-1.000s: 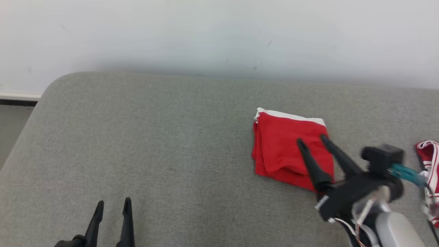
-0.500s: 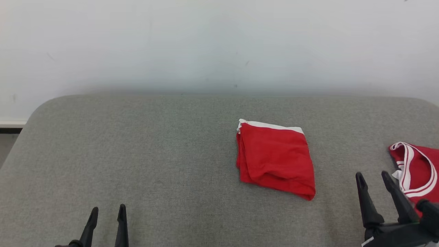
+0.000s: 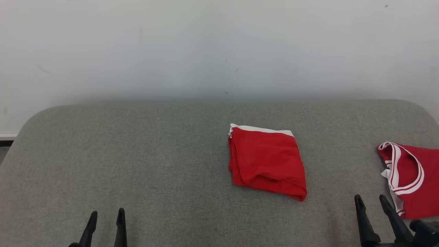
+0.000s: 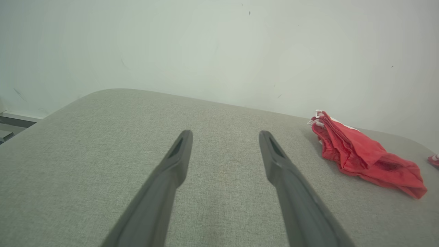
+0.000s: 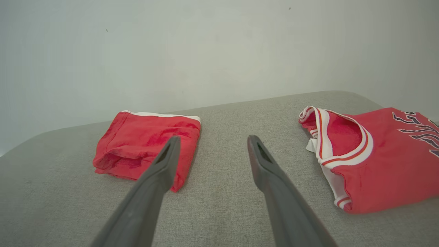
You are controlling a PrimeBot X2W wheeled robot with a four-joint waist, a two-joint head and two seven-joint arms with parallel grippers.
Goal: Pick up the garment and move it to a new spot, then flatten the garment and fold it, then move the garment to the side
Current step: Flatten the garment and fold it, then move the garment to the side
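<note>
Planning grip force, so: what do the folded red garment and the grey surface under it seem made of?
The folded red garment: soft matte knit, perhaps cotton or polyester; it slumps in limp creased layers. The grey surface: matte woven upholstery cloth; fine weave texture shows, corners look rounded and padded.

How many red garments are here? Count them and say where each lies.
2. The folded red garment lies just right of centre on the grey surface; the red jersey lies at its right end. Others may be off-frame.

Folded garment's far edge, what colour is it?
White band on the red folded garment; clearest in head view.
</note>
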